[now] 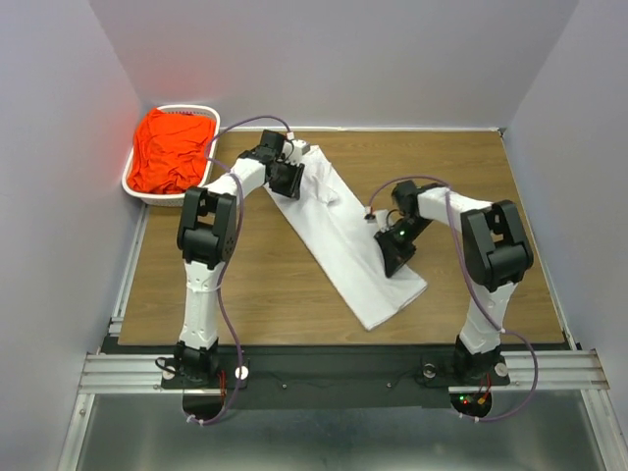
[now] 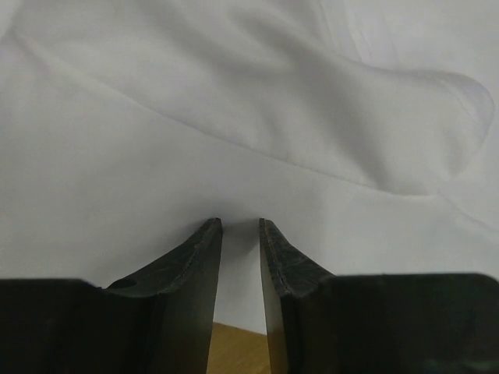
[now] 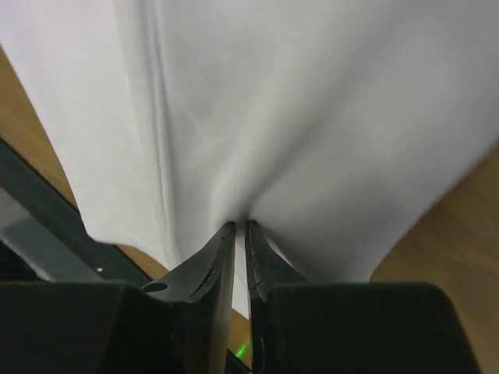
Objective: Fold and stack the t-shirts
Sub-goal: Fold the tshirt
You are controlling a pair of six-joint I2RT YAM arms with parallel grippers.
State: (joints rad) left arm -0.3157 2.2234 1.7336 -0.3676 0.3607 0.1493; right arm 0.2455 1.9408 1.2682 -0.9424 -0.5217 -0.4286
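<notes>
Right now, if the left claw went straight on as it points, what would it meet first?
The white t-shirt; the left claw has its tips against the cloth, part open and holding nothing.

The white shirt, folded into a long strip, lies diagonally on the bench; the orange-red shirt sits crumpled in the basket.

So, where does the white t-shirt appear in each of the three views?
Top external: the white t-shirt lies as a long diagonal strip across the middle.
Left wrist: it fills nearly the whole picture, above the left gripper.
Right wrist: it fills the upper part, above the right gripper.
Shared landmark: the wooden table, visible in every view.
</notes>
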